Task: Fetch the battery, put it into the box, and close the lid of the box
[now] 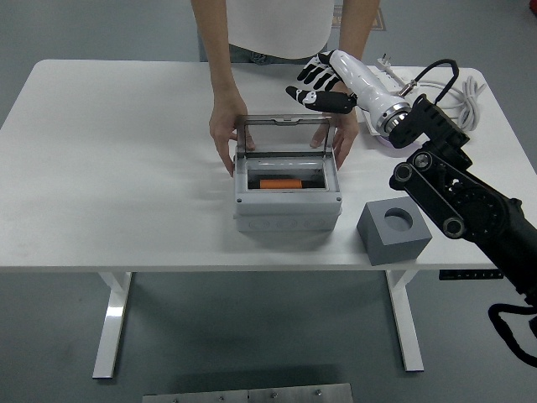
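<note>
An orange battery (280,183) lies inside the grey box (288,206) at the table's middle. The box's clear lid (283,134) stands upright at its back edge. My right hand (317,84) hovers above and behind the lid's right end, fingers spread, holding nothing. A person at the far side holds the box with a hand on its left side (223,133) and a hand on its right side (343,138). My left arm is out of view.
A grey block with a round hole (393,229) stands right of the box near the table's front edge. A white power strip (388,84) and coiled cable (463,99) lie at the back right behind my right arm.
</note>
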Controlling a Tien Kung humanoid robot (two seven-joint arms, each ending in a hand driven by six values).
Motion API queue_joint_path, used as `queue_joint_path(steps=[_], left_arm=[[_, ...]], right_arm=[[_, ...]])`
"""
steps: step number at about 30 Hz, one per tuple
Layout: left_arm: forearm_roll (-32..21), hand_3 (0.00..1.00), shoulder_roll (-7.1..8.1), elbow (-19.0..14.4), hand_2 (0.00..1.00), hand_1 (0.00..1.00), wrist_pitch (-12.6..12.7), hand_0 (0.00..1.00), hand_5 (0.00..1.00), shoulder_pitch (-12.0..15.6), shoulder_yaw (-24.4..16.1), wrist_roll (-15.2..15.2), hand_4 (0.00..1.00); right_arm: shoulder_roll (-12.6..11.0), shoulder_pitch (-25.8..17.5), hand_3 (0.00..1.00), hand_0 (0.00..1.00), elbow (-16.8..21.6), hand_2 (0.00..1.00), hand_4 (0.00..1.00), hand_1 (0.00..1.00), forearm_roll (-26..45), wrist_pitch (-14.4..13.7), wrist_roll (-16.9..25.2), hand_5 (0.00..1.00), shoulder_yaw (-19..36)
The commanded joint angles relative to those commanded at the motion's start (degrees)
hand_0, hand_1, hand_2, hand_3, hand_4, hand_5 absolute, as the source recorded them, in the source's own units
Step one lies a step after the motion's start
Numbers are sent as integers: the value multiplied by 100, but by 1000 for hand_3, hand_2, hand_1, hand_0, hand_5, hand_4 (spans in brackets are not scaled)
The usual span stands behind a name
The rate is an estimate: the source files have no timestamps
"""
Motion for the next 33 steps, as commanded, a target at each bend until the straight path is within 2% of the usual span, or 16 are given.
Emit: queue_joint_path(steps=[2,3,8,9,21,33], left_arm=[[20,553,0,0,589,698,-5,622,6,-5,-11,7,522],[29,552,0,-1,589,697,-7,622,6,-7,-16,12,521],[65,552,3,-1,589,697,-20,622,6,-25,-33,23,521],[69,553,3,-1,589,697,-22,622,3,-30,-34,23,521],[159,552,18,-1,588,698,-50,622,4,-93,-76,44,519],[185,552,37,3,587,698,-50,623,2,-82,-93,45,516]], right_arm=[[36,3,730,728,-53,692,889,690,-1,-2,12,799,5],[52,4,792,872,-74,764,979,775,-2,-7,18,998,5],[112,5,792,872,-147,764,979,775,-7,-30,29,998,-20],[122,4,829,927,-159,787,998,804,-5,-35,31,998,-30],[241,-43,823,925,-324,779,998,801,66,-101,80,998,-279],[134,-112,817,918,-385,775,998,795,215,-70,35,998,-748]])
